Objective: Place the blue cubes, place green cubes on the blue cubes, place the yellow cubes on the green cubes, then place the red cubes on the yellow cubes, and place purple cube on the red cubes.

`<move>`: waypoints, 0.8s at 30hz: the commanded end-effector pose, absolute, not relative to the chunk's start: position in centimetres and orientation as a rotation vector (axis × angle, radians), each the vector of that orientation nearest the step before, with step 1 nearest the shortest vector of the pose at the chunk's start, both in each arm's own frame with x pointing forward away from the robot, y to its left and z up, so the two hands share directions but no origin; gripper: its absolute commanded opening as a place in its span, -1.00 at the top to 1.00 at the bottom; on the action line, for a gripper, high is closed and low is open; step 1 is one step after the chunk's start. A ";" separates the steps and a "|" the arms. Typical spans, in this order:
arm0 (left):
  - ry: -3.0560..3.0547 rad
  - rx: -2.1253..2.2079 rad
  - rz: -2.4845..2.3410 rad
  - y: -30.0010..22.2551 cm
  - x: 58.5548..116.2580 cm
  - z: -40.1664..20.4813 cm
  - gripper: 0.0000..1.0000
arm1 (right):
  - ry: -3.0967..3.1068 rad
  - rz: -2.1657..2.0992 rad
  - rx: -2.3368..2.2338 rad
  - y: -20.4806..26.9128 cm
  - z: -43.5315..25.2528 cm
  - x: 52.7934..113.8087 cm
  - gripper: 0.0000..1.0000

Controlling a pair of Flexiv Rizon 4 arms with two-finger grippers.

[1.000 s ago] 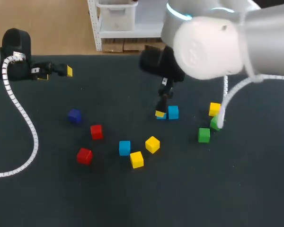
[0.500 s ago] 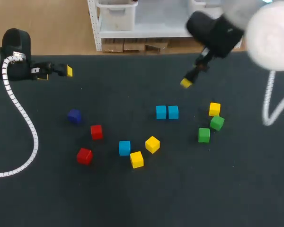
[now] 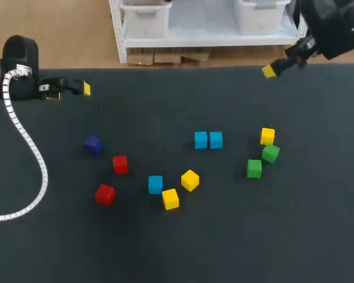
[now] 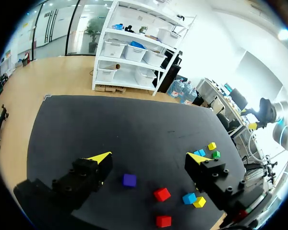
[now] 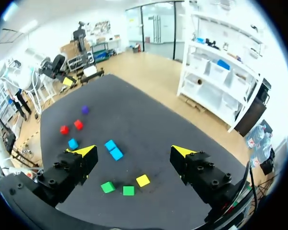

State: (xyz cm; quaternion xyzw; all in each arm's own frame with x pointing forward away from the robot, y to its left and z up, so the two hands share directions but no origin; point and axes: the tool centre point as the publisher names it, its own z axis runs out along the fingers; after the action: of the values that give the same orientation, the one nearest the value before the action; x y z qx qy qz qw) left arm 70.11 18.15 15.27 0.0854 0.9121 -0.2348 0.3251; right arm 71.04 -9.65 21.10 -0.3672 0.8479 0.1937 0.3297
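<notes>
Dark table [image 3: 295, 236], cubes scattered. Two blue cubes [image 3: 201, 140] touching mid-surface. Green cubes [image 3: 254, 168] toward right edge; red cubes [image 3: 105, 194], purple cube [image 3: 92, 144] toward left.

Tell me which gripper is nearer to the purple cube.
Left. The left gripper sits near the table's far left edge, a short way beyond the purple cube. The right gripper is over the far edge on the right side.

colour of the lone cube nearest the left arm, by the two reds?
The cube is purple, clearest in the left wrist view; it looks dark blue from the head view.
</notes>
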 end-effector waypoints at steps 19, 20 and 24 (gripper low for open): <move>2.381 0.229 -0.628 18.4 70.0 15.1 -1.00 | 2.073 0.484 -0.762 -13.2 20.3 71.1 -1.00; 2.381 0.229 -0.628 18.4 70.0 15.1 -1.00 | 2.073 0.484 -0.762 -13.2 20.3 71.1 -1.00; 2.381 0.229 -0.628 18.4 70.0 15.1 -1.00 | 2.073 0.484 -0.762 -13.2 20.3 71.1 -1.00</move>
State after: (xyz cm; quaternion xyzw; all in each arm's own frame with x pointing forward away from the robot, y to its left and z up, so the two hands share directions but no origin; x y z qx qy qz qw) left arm 70.11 18.15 15.27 0.0854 0.9121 -0.2348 0.3251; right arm 71.02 -13.24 20.41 -0.3048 0.8296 0.1942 0.4257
